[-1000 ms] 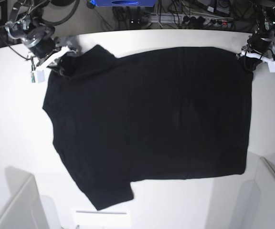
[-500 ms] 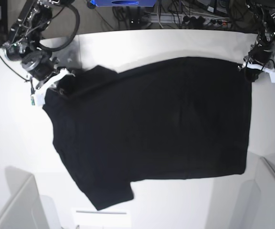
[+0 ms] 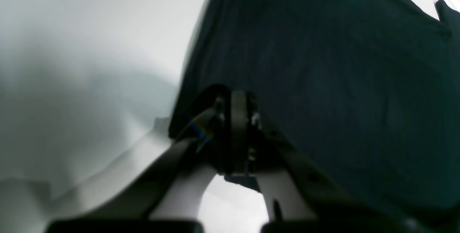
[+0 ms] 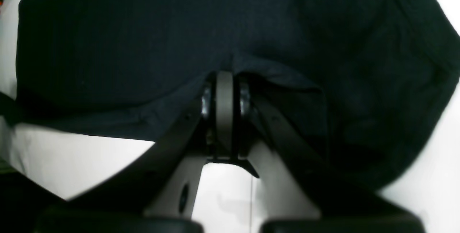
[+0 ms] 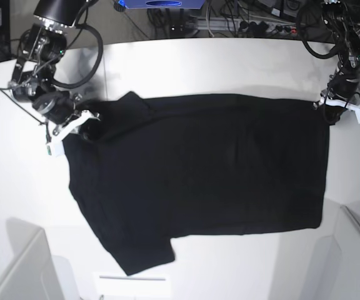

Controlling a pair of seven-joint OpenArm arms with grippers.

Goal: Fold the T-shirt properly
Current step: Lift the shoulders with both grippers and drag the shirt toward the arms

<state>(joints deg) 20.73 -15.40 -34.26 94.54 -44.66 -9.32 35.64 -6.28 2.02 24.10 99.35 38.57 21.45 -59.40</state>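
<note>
I can't make out the very tips of my left gripper (image 5: 325, 119) or my right gripper (image 5: 87, 132), as they are black on black cloth; both look shut, each with a pinch of the T-shirt (image 5: 211, 165) in it; the cloth hides just how much each one has.
The shirt lies spread on the white table (image 5: 36, 181), with its top edge, in the base view, bunched near my right gripper; some of the cloth there is folded over and hides what is under it; a blue thing (image 5: 161, 3) is cut off at the top of that view, and I can't tell what it is; each wrist view cuts off part of the shirt; I count one shirt, two grippers and one blue thing.
</note>
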